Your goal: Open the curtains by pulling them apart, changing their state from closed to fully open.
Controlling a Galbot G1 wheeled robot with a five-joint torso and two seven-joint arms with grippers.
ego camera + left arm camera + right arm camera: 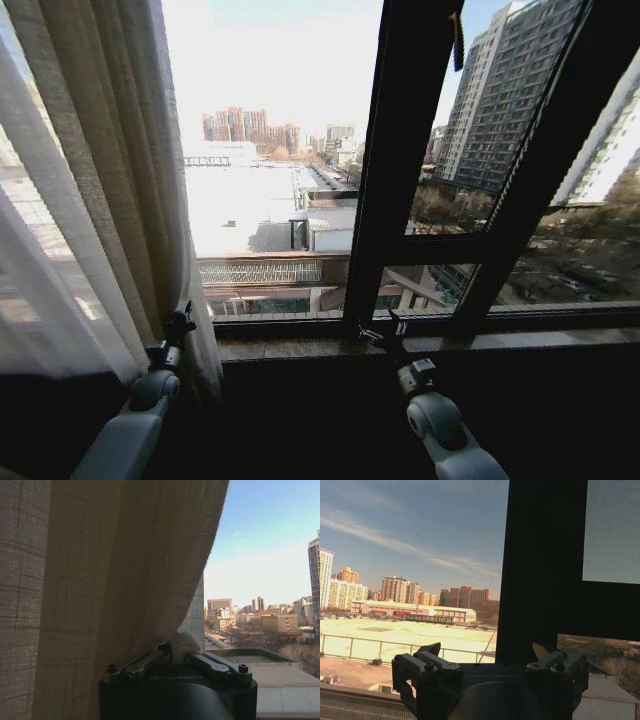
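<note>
One curtain panel drawn aside, most of the glass bare.

The curtains (95, 190) hang bunched over the left part of the window. The left gripper (177, 652) is clamped on the fabric's edge; the right gripper (487, 662), fingers apart, hovers empty before the frame. Opening looks nearly done.

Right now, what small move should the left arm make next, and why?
Probably carry the left gripper farther toward the robot's left. It is shut on the left curtain panel's edge, and the fabric still covers the left of the window. The right gripper hangs open by the dark window frame.
</note>
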